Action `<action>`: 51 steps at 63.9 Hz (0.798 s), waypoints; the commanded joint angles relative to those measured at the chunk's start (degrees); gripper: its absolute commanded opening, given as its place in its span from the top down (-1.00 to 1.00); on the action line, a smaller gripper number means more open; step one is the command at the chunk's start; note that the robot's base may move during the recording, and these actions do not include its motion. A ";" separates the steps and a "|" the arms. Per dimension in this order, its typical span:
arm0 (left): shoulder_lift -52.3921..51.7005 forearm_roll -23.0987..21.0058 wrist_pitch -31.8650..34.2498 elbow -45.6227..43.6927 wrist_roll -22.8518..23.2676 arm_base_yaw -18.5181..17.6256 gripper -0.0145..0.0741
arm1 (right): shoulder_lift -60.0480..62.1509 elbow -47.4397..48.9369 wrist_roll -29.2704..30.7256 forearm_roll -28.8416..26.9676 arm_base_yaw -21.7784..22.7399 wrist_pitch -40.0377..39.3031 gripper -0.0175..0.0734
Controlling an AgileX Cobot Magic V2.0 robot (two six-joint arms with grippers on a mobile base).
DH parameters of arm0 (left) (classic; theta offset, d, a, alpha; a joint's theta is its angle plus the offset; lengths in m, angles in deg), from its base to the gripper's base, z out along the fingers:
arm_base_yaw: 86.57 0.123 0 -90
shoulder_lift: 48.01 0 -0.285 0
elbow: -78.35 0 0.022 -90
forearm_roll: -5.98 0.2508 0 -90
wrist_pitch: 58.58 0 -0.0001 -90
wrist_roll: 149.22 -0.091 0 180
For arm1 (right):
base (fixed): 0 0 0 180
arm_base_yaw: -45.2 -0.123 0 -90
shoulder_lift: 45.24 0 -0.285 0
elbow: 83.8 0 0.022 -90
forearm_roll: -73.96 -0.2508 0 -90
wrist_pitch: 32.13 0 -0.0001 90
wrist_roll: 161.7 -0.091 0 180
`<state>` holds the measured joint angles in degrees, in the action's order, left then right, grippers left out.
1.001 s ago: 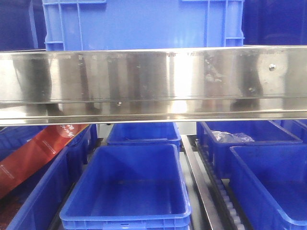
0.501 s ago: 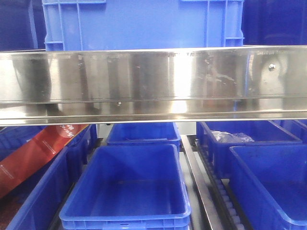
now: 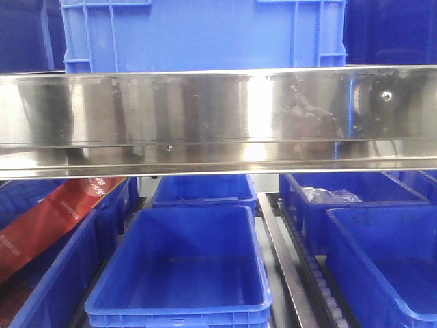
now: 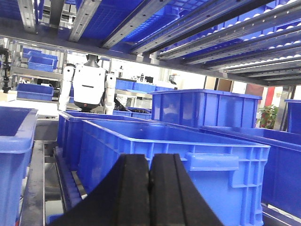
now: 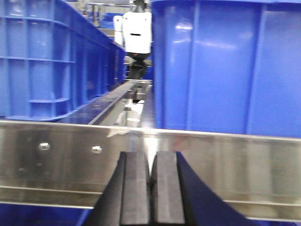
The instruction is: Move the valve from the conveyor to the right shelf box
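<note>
Neither the valve nor the conveyor shows in any view, so where the valve lies cannot be told. In the front view a broad stainless rail [image 3: 218,119] runs across the whole width, with a light blue crate [image 3: 205,34] standing on the level above it. Below the rail's lower edge, an open blue box [image 3: 181,270] sits near and centre, its rim unbroken and its floor bare; a second box [image 3: 203,189] lies just beyond it. To the right, past a metal roller track [image 3: 290,266], another box [image 3: 382,263] reaches the right edge, and behind it a far box [image 3: 351,198] holds a crumpled clear plastic bag [image 3: 330,195]. At the left a red packet [image 3: 51,222] leans tilted over the edge of a left-hand box [image 3: 75,266]. The left tool [image 4: 149,188] has its two black pads pressed flat together with nothing between them; it points at the near wall of a blue bin [image 4: 188,160] under the shelf's roller rails [image 4: 188,28], with a narrow channel open along the left of that bin. A white machine [image 4: 89,84] stands far off. The right tool [image 5: 151,188] is likewise pressed closed and empty, facing a steel lip [image 5: 150,165] close ahead; beyond it a gap runs between a blue wall on the left [image 5: 51,61] and a large blue crate on the right [image 5: 225,66].
</note>
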<state>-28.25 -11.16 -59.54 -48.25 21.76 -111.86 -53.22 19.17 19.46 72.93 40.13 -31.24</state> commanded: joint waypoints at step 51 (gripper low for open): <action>-0.15 -0.41 0.96 -0.10 0.33 0.05 0.92 | 0.19 -0.19 -0.11 0.00 -1.64 -1.34 0.98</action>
<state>-28.25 -11.16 -59.54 -48.25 21.76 -111.86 -53.22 19.17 19.46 72.93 38.58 -31.24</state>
